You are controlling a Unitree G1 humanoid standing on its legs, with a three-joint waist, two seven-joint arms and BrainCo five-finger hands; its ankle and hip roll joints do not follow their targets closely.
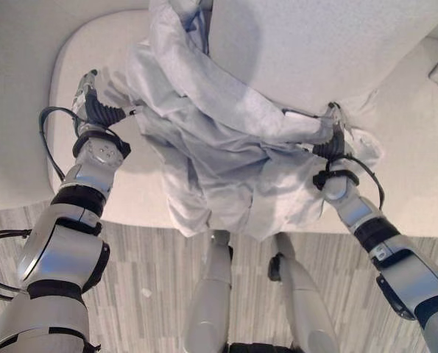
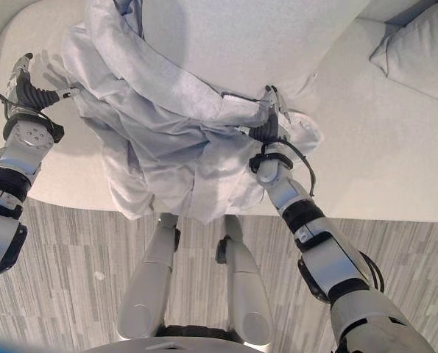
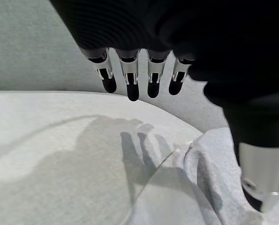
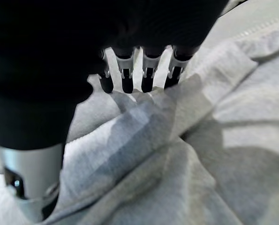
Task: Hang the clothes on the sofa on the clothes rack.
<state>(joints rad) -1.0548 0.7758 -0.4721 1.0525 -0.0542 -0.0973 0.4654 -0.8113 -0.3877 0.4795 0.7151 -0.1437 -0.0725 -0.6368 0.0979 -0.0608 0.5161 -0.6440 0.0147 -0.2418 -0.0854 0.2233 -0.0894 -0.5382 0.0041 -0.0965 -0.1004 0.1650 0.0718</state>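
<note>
The right hand (image 2: 272, 123) rests on a fold of the pale grey garment (image 1: 219, 147), fingers (image 4: 130, 77) straight against the cloth, not curled round it. The left hand (image 1: 92, 99) hovers over the sofa (image 1: 93, 44) by the garment's other edge, fingers extended, holding nothing. The garment lies crumpled on the seat, draping over the front. It looks soft, light and floppy; gathered shoulder folds seem the surest hold.

We reach forward with both arms spread apart. Our left hand (image 1: 93, 99) is raised with fingers (image 3: 132, 84) straight and hanging free, the thumb held apart. Our right hand (image 1: 330, 136) is stretched out too, its fingers (image 4: 127, 77) straight, the tips pressing down, the thumb set off to one side.
</note>
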